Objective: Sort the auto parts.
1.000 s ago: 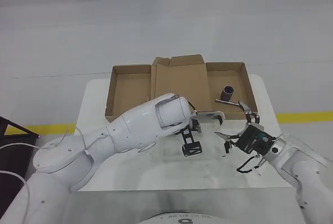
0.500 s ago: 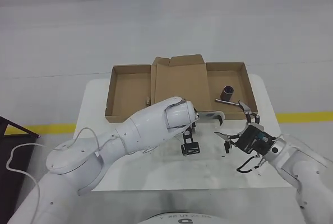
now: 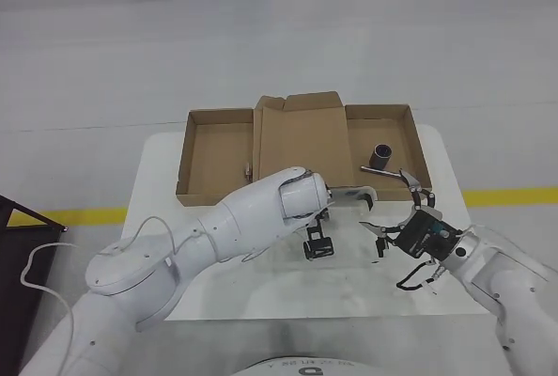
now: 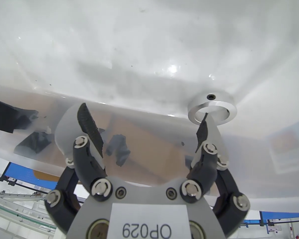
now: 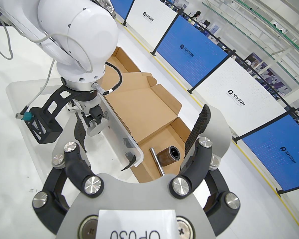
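Hovering low inside the clear plastic bin, my left jaws are spread wide with nothing between them. The metal ring point(image 4: 220, 101) lies flat on the floor of the clear plastic bin right at the tip of one finger, off to that side rather than centred in the gap; whether the tip touches it I cannot tell. I judge it a stiff, smooth collar, dense for its size and likely to skid or squirt out under a glancing pinch. The best hold, I think, is to centre the gap over it and close across the outer wall, or to drop one finger into the bore and pinch the wall, pads low against the bin floor. My right jaws are also spread and empty, held well clear. Beyond them the cardboard box point(image 5: 144, 105) holds a dark cylinder point(image 5: 170, 154) and a thin steel rod point(image 5: 156, 160), just beside each other in one end compartment.
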